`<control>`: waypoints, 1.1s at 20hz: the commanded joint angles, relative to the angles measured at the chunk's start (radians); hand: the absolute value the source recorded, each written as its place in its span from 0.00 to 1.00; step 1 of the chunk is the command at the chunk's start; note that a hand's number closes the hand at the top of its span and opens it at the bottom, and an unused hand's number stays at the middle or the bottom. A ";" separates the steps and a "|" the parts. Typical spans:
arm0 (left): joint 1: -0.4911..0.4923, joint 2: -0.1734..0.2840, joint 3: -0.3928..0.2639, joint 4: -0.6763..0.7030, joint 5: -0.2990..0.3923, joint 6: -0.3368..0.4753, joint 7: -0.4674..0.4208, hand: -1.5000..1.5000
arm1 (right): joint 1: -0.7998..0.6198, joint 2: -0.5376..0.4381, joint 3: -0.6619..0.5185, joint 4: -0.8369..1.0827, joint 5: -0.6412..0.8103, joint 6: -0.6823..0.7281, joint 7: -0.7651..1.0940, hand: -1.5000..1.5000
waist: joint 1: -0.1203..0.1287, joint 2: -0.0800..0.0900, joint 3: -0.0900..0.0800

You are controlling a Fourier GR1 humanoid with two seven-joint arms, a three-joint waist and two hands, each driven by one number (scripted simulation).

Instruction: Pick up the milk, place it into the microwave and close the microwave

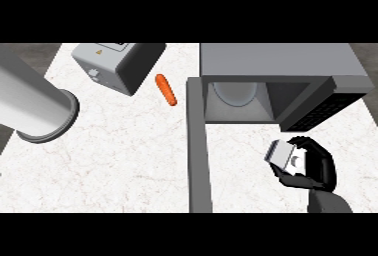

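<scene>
One microwave (280,75), one milk (283,154), one carrot (166,90), one toaster (118,65).

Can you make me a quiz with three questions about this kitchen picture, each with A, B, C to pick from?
1. Where is the carrot?
A. Inside the microwave
B. On the counter between the toaster and the microwave
C. In the robot's hand

2. What colour is the carrot?
A. Orange
B. Green
C. Purple

3. How is the microwave door?
A. Shut
B. Missing
C. Swung open

Answers:
1 B, it lies on the counter, right of the toaster and left of the microwave.
2 A, it shows bright orange.
3 C, the door sticks out and you can see the plate inside, while the right hand holds the milk in front.
</scene>
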 commanded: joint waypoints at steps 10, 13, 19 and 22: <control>0.018 -0.010 0.021 0.065 0.016 -0.060 -0.048 0.00 | 0.154 0.077 0.149 -0.502 -0.025 0.033 0.263 1.00 | -0.004 -0.002 -0.001; -0.011 0.010 0.066 0.140 0.015 -0.078 -0.083 0.00 | 0.189 0.061 0.163 -0.614 0.008 -0.013 0.334 1.00 | -0.004 -0.001 -0.001; -0.028 0.005 0.026 0.087 0.016 -0.022 -0.028 0.00 | 0.033 0.093 0.216 -0.649 0.154 -0.189 0.524 1.00 | 0.000 0.000 -0.001; 0.004 0.005 0.058 0.057 0.040 -0.039 -0.010 0.00 | -0.043 0.139 0.230 -0.549 0.196 -0.235 0.537 1.00 | 0.006 0.001 0.000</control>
